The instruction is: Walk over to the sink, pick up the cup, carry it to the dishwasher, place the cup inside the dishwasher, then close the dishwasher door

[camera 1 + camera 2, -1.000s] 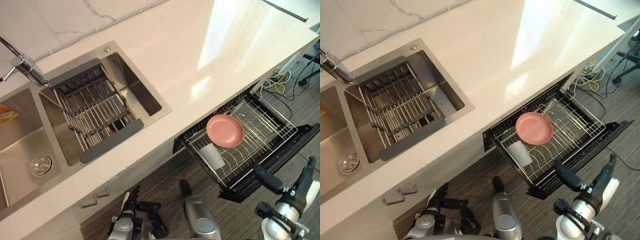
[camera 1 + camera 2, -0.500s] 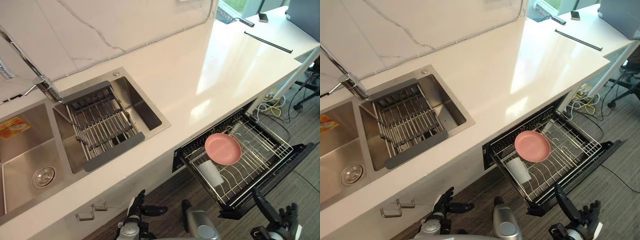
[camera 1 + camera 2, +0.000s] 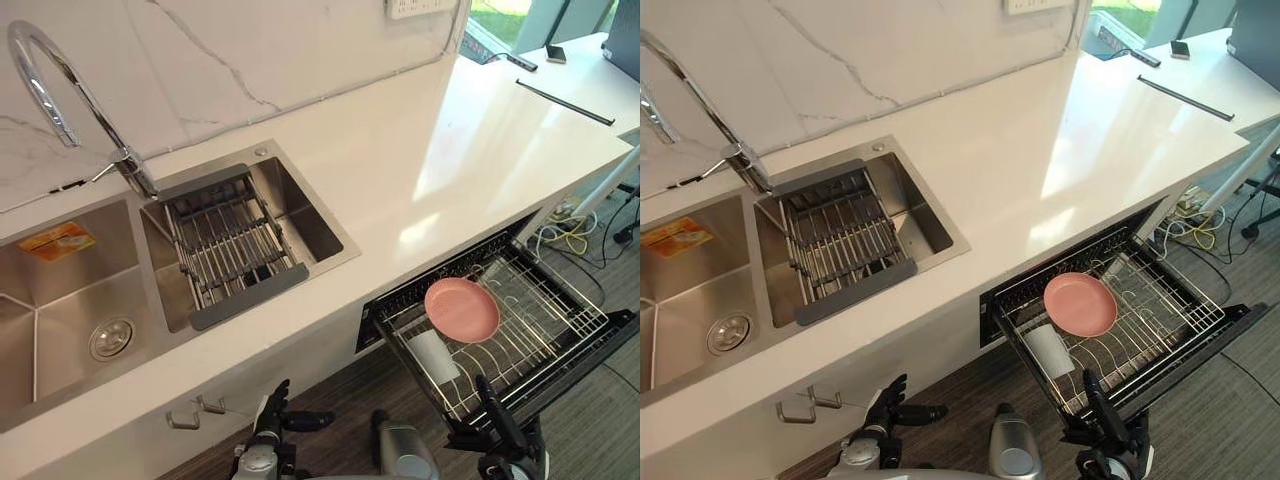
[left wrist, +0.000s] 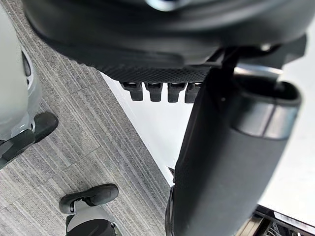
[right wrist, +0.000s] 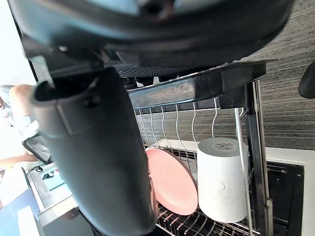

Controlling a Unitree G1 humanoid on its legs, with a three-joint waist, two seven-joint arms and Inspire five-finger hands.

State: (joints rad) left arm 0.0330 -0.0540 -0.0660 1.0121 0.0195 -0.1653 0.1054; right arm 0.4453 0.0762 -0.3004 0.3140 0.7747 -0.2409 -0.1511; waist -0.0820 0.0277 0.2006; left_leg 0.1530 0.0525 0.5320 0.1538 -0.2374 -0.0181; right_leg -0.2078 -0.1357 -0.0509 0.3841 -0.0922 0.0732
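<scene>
Cup (image 3: 435, 356) is in: it lies in the pulled-out dishwasher rack (image 3: 560, 310) by the near edge, just beside the pink plate (image 3: 462, 309). The sink (image 3: 60, 300) part looks done. The right hand (image 3: 497, 425) hovers at the open door (image 3: 600, 345), fingers straight, holding nothing, and the left hand (image 3: 272, 415) hangs loose and empty. What's left, I'd say, is pushing the rack in and shutting that door.

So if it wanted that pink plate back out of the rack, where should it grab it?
Probably by the upper rim, coming down from above. The pink plate leans tilted on its edge in the dishwasher rack, with the white cup close beside it, so the top edge looks the freest part to pinch without bumping the cup.
</scene>
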